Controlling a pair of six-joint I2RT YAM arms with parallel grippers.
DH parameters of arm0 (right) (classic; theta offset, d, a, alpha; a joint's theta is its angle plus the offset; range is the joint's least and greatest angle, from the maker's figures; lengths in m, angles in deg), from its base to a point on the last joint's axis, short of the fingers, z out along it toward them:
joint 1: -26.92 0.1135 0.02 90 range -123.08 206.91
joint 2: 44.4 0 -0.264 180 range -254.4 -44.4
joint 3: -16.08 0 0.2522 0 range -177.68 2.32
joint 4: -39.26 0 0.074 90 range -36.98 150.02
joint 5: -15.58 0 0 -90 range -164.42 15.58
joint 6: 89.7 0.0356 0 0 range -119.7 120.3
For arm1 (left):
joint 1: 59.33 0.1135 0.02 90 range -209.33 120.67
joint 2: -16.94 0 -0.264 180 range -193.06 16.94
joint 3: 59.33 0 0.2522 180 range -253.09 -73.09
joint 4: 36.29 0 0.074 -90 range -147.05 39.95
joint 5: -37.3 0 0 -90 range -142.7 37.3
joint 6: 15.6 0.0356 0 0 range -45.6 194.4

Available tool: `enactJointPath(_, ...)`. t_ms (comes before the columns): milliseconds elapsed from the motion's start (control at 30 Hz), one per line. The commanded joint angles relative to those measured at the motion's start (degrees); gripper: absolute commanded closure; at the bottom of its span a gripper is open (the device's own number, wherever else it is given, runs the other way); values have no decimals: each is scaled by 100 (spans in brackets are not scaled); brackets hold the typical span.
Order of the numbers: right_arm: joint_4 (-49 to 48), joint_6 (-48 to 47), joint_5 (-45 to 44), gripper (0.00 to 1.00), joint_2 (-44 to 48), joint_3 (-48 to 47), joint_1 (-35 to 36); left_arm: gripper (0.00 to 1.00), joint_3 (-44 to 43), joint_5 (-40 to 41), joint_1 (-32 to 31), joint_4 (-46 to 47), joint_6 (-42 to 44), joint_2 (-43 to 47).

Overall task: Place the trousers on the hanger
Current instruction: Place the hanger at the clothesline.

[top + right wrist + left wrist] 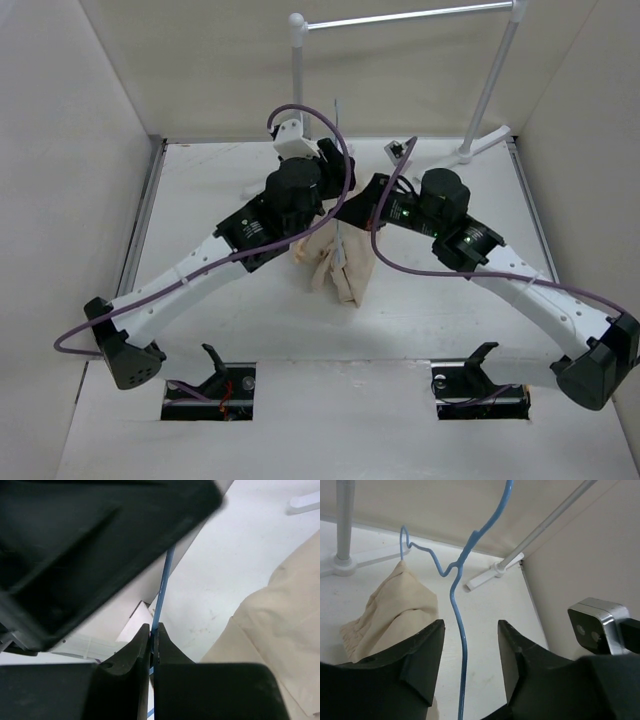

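Thin pale-blue wire hanger (457,605): light, springy; clamped in right gripper (152,632), left gripper (470,625) fingers apart. Beige soft cotton trousers (395,605): limp; take at waistband (350,632).

Looking down on the left arm (200,265) and right arm (520,285) leaning in from the near corners of the table (200,340), wrists close together just past its middle. Dangling beneath them, bunched tan trousers (335,268), with the thin hanger (339,125) a fine line above the bundle. Along the far edge, the white rack (400,18).
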Motion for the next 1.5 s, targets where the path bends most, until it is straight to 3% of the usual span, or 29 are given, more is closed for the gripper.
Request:
enactJointPath(0,-652,-26,89,100,285,-358,-271,50,-202,211,45,612,60,533)
enactJointPath(233,-573,-140,195,100,48,-867,-860,36,-114,220,361,612,61,990)
enactJointPath(400,-143,-404,458,100,-434,-1974,-1739,35,553,308,765,209,-272,1429)
enactJointPath(567,288,-501,704,100,-1470,-3265,-2688,36,1378,-86,1143,-837,-1449,1746)
enactJointPath(833,1000,-553,854,100,-2948,-5041,-3479,37,2979,-755,1855,-1189,-2128,2405)
enactJointPath(1200,1009,-501,731,99,-3309,-4621,-3726,37,3516,-1291,2523,-1225,-2304,2468)
enactJointPath(1300,1053,-492,661,90,-3362,-4551,-3770,37,3595,-1510,2699,-1312,-2400,2319)
enactJointPath(1467,1246,-483,494,47,-3371,-4551,-3902,37,3578,-1897,3173,-1638,-2480,1985)
